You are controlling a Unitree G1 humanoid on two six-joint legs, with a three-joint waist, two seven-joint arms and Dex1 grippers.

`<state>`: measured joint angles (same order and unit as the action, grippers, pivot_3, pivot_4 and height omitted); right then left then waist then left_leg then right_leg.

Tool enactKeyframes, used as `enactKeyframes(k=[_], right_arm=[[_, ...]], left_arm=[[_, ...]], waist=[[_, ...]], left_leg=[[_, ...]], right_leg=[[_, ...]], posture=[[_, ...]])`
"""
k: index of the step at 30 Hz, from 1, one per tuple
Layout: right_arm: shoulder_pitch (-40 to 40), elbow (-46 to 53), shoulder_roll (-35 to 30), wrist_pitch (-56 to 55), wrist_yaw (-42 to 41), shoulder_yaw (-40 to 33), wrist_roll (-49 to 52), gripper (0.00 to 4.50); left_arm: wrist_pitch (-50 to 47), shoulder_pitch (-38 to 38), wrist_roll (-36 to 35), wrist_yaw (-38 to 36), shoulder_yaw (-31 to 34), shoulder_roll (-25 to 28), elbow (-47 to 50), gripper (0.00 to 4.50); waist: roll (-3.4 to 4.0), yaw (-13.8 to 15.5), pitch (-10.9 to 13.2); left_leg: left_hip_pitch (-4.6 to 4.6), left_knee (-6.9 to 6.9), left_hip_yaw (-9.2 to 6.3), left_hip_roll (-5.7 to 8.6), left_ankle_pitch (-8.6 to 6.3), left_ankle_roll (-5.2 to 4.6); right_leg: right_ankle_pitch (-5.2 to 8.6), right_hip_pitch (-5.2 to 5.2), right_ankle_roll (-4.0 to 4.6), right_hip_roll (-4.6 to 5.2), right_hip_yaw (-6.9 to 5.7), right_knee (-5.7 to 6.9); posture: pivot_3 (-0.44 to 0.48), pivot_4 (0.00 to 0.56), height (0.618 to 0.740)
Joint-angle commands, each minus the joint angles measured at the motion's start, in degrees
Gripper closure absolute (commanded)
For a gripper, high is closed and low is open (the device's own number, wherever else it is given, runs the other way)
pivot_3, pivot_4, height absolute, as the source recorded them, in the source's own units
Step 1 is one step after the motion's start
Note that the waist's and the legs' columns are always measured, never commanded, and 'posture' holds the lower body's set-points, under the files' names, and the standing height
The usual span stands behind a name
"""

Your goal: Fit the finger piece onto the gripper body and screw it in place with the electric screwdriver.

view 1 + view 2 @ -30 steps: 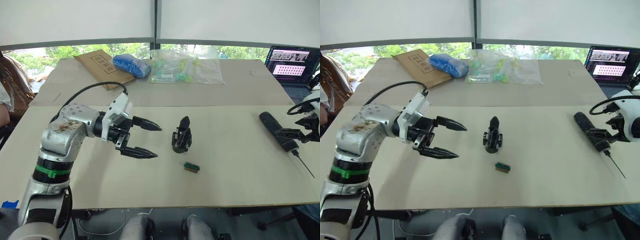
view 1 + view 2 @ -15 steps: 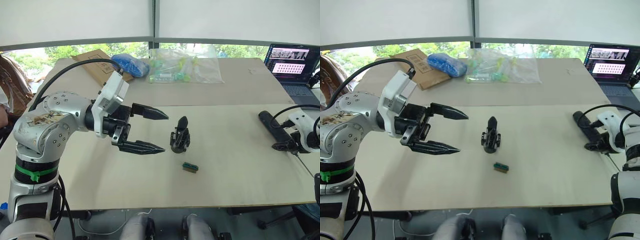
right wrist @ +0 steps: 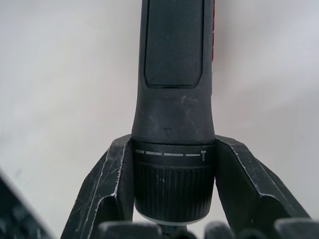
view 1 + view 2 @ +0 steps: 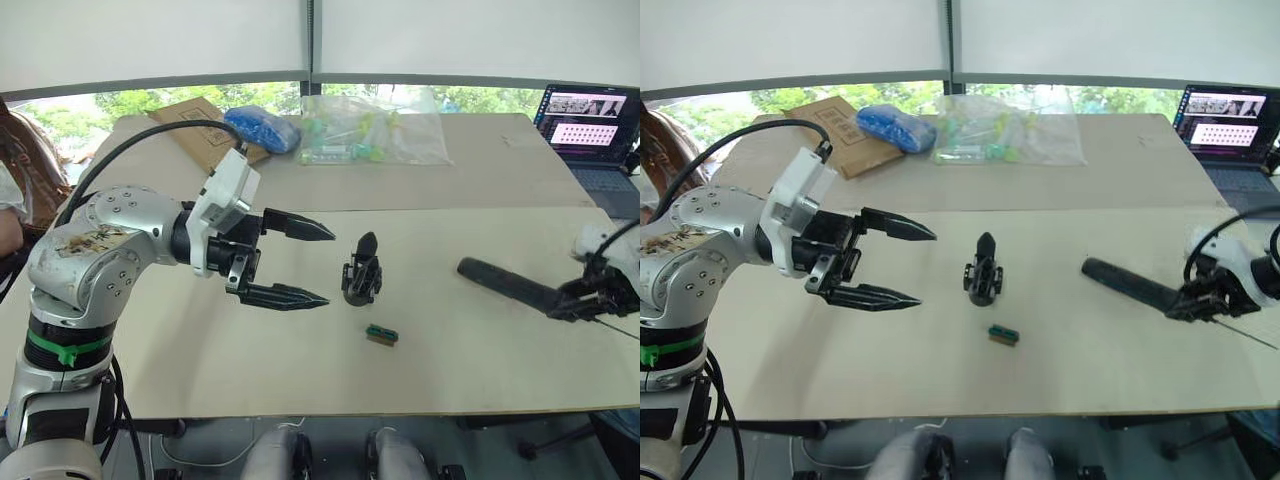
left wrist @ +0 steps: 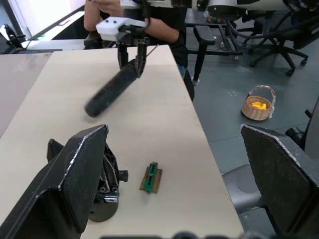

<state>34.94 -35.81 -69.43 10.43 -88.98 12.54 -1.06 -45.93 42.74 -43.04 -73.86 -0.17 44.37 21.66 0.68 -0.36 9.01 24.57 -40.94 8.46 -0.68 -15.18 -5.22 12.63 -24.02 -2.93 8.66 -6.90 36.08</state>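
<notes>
In the head views, the right gripper point(image 4: 1200, 297) has closed on the bit end of the electric screwdriver point(image 4: 1130, 284) and swung it since a second ago: the tool then lay near the table's right edge with its body pointing away from the robot, and now it lies nearly crosswise, its blunt rear end reaching in toward the middle of the table point(image 4: 940, 370). The left gripper point(image 4: 290, 262) hangs with its fingers spread wide and empty, just to the left of the gripper body point(image 4: 362, 272), having come up and closer to it over the same second. The gripper body stands upright where it was, one pointed finger sticking up, and a small green block point(image 4: 381, 334) lies apart from it, nearer the robot. A separate finger piece cannot be made out on the table. In the left wrist view, the two wide-set fingers point(image 5: 75, 179) frame the gripper body point(image 5: 102, 196) and the green block point(image 5: 151, 178), with the screwdriver point(image 5: 112, 91) blurred beyond them, hanging from the right gripper point(image 5: 133, 62). In the right wrist view, both fingers point(image 3: 107, 184) press the screwdriver's ribbed collar point(image 3: 174, 184) from either side. The tool looks secured and is being brought toward the work, while fitting and screwing are not yet begun.
</notes>
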Motion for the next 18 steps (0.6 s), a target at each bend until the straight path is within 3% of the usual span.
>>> enactKeyframes(k=[1,3,8,18], right_arm=[[-1.8,2.3,-0.4,-3.7,5.2,-1.1,-3.0,2.59],[-2.1,3.4,-0.3,-0.7,4.3,-0.8,-3.1,2.59],[-2.8,10.8,-2.8,8.7,-1.5,1.3,-4.9,0.68],[-0.7,12.4,1.6,18.6,-1.1,4.5,-6.9,0.68]], left_arm=[[3.4,1.5,-0.5,-1.3,0.0,-0.3,0.9,0.0],[3.4,1.8,-0.8,-1.5,-0.3,-0.2,0.8,0.0],[4.3,0.8,-0.9,-3.6,-1.5,0.6,2.0,0.0],[6.5,0.3,-0.1,-5.9,-3.1,0.9,2.2,0.0]], waist=[[0.0,-0.1,0.0],[0.03,-0.1,0.0],[0.03,-0.1,0.0],[0.01,-0.2,0.0]], left_leg=[[-0.02,-0.04,0.02,0.0,0.0,0.0],[-0.04,-0.03,0.02,0.0,0.0,0.01],[-0.04,0.03,0.01,-0.04,0.01,0.03],[-0.04,0.01,0.01,-0.05,0.02,0.03]], right_leg=[[0.0,0.0,0.0,0.01,0.02,0.05],[0.0,-0.02,0.01,0.01,0.04,0.08],[0.03,-0.04,0.06,-0.06,0.02,0.05],[0.03,-0.03,0.06,-0.06,0.02,0.04]], posture=[[0.0,0.15,0.732],[0.0,0.15,0.732],[0.0,0.15,0.732],[0.0,0.15,0.732]])
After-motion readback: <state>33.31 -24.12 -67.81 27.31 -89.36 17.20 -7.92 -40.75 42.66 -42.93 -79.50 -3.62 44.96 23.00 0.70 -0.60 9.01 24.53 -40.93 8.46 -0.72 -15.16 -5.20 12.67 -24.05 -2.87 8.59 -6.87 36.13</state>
